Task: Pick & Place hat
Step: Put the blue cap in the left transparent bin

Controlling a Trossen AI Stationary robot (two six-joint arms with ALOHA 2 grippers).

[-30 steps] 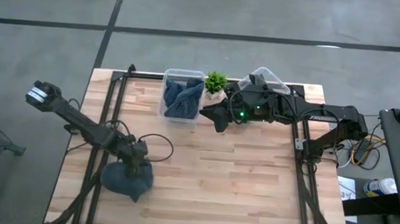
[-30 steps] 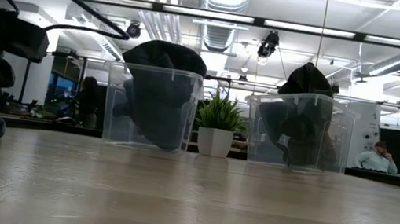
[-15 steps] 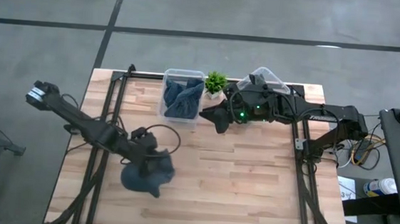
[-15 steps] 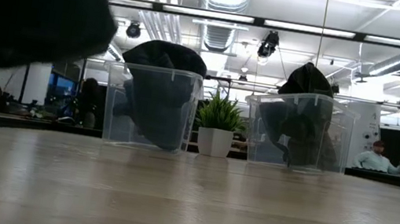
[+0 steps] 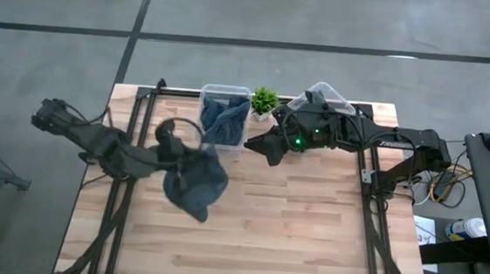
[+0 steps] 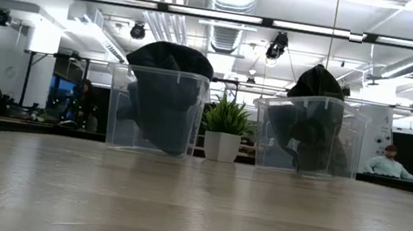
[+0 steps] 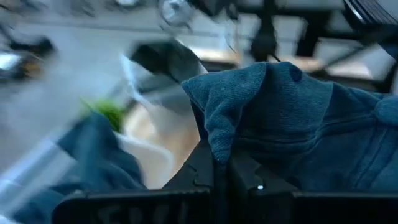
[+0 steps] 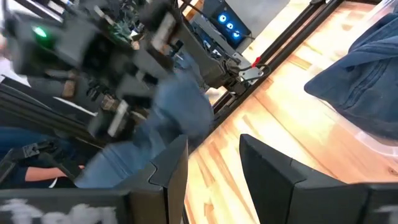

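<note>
Butcher-block table (image 5: pixel 290 237) carries two clear bins (image 5: pixel 224 96) with a potted plant (image 5: pixel 264 100) between. Left gripper (image 5: pixel 176 153), fingers pinched shut on the blue hat (image 5: pixel 196 181), holds it aloft near the left bin. Right gripper (image 5: pixel 266 147) hovers part-open, empty.

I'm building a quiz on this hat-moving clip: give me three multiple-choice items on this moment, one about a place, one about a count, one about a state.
1. Where is the blue hat that the left gripper has?
A. Lifted above the table
B. Flat on the table
C. On the floor

2. How many clear bins stand at the table's far edge?
A. One
B. Two
C. Four

3. The right gripper is:
A. Open, empty
B. Shut on a hat
C. Shut on the plant

Key: 1 A, it hangs from the gripper; 2 B, left bin and right bin; 3 A, fingers apart.
</note>
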